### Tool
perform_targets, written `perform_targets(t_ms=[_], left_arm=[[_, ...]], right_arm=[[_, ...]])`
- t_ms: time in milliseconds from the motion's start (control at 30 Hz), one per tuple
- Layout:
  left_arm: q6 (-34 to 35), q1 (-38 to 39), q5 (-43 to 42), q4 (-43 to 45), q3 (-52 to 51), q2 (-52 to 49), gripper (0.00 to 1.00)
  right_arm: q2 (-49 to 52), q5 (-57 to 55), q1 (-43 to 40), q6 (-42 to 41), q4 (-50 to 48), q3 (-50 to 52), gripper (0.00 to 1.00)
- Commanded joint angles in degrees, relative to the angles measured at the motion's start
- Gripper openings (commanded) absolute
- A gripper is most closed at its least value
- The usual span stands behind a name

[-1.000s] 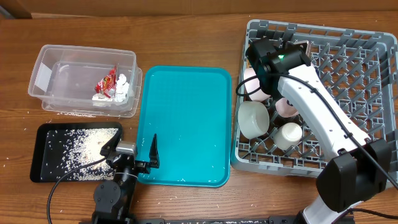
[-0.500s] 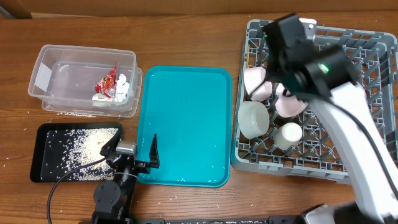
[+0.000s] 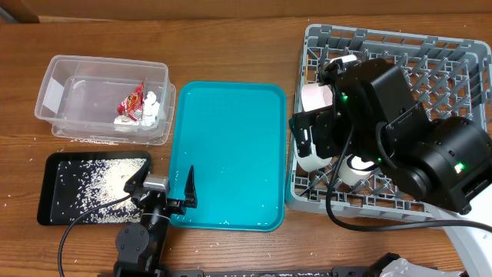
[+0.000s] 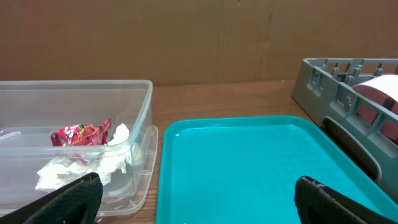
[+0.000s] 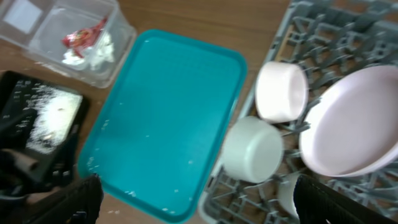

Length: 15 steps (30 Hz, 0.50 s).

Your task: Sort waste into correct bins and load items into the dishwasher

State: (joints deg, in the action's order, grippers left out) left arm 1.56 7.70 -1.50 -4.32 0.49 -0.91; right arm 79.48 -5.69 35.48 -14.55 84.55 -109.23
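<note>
The grey dish rack (image 3: 438, 46) on the right holds a pink cup (image 5: 281, 90) upside down, a white cup (image 5: 252, 149) and a large pink bowl (image 5: 351, 121) on edge. My right arm (image 3: 400, 138) hangs high over the rack. Its gripper (image 5: 205, 205) is open and holds nothing. The teal tray (image 3: 227, 154) carries only stray rice grains. A clear bin (image 3: 100, 96) holds a red wrapper (image 4: 81, 132) and crumpled tissue. My left gripper (image 4: 199, 205) rests open at the tray's near left corner, empty.
A black tray (image 3: 92, 185) scattered with rice lies left of the left gripper. Another white cup (image 3: 355, 168) stands in the rack's front row. Loose rice grains dot the wooden table beside the black tray.
My right arm has lifted up and away from the rack's back left, and its jaws have gone wide open. The pink bowl stays in the rack. The left arm has not moved.
</note>
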Motion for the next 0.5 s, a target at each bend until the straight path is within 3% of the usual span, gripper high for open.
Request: perform_targets(t_ms=[0,200,367,467], left_arm=[[1.0,-0.6,0.2,-0.1,-0.2,0.3,1.00],[1.0,-0.6,0.2,-0.1,-0.2,0.3,1.00],[1.0,-0.6,0.2,-0.1,-0.2,0.3,1.00],[1.0,-0.6,0.2,-0.1,-0.2,0.3,1.00]], right_arm=[[-1.9,-5.5,-1.7,1.5,1.0,-0.9,1.00],[-6.6,-5.5,-5.5,1.1,-2.7,-0.8,1.00],[-14.0,-4.5,-9.8,1.2,-20.0,4.4,1.00],[-21.2,-0.9,-14.2,1.1,-26.8,14.7,1.00]])
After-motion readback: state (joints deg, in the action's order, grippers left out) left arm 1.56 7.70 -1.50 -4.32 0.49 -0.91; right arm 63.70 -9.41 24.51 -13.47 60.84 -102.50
